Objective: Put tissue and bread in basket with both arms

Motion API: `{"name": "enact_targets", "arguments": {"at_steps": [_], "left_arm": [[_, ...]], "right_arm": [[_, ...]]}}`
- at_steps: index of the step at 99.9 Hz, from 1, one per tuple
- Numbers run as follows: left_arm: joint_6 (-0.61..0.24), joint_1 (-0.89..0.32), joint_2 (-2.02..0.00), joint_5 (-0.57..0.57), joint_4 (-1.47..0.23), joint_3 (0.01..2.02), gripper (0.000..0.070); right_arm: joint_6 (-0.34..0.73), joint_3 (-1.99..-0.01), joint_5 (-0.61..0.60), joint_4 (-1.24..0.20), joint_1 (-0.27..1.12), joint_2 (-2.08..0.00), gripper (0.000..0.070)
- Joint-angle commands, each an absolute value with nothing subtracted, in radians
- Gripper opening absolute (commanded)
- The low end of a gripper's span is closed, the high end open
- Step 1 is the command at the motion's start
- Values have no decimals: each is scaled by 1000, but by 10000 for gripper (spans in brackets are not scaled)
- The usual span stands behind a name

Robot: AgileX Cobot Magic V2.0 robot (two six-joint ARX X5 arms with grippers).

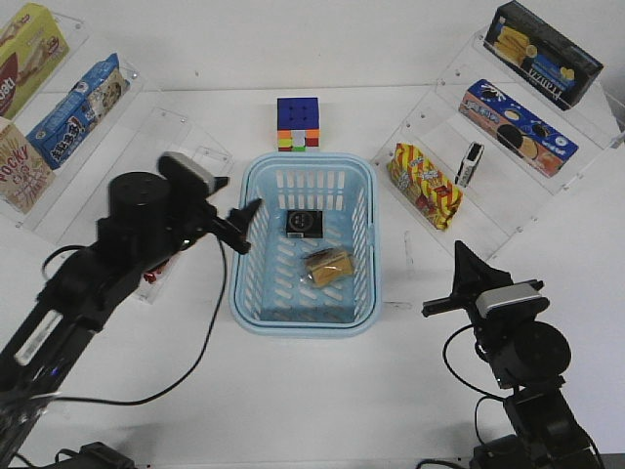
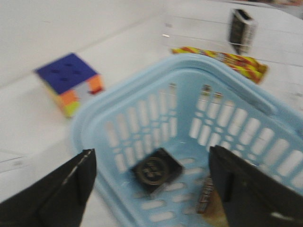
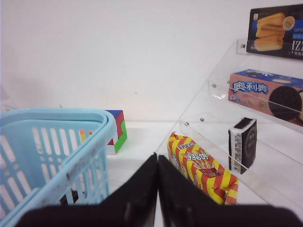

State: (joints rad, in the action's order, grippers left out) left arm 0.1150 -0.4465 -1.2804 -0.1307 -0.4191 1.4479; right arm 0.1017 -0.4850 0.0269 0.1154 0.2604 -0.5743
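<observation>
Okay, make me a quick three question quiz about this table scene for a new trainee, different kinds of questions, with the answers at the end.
1. True or false: the tissue and the bread both lie inside the basket.
2. Which gripper has its jaws open? A) left gripper B) right gripper C) both
3. Fill in: the colourful cube stands just beyond the basket's ____ rim, as the front view shows it.

Key: 1 true. 2 A; the right gripper's jaws are pressed together on nothing. 3 far.

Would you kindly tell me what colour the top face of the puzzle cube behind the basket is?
Dark blue; the puzzle cube shows it best in the front view.
</observation>
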Motion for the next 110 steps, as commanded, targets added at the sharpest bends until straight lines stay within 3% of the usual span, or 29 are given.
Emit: {"name": "enact_targets", "arguments": {"at_steps": [1, 3, 26, 44, 60, 97, 98, 110], "left_arm": [[103, -437, -1214, -64, -443, 1478, 70], [94, -429, -1195, -44, -455, 1478, 2], [27, -346, -992, 80, -617, 1403, 1], [-28, -312, -735, 186, -327, 968, 1], [-28, -299, -560, 199, -25, 632, 1], [-28, -299, -461, 199, -78, 595, 1], [-24, -284, -382, 199, -68, 566, 1], [-21, -220, -323, 197, 13, 456, 1]], "right_arm": [[104, -493, 27, 122, 262, -575, 0], [104, -493, 27, 122, 262, -575, 0], [104, -493, 27, 126, 262, -577, 0], [104, -493, 27, 126, 262, -577, 0], [104, -493, 27, 126, 262, -577, 0], [104, -493, 27, 126, 262, -577, 0], [104, -493, 27, 126, 262, -577, 0], [104, -493, 27, 126, 262, -577, 0]]}}
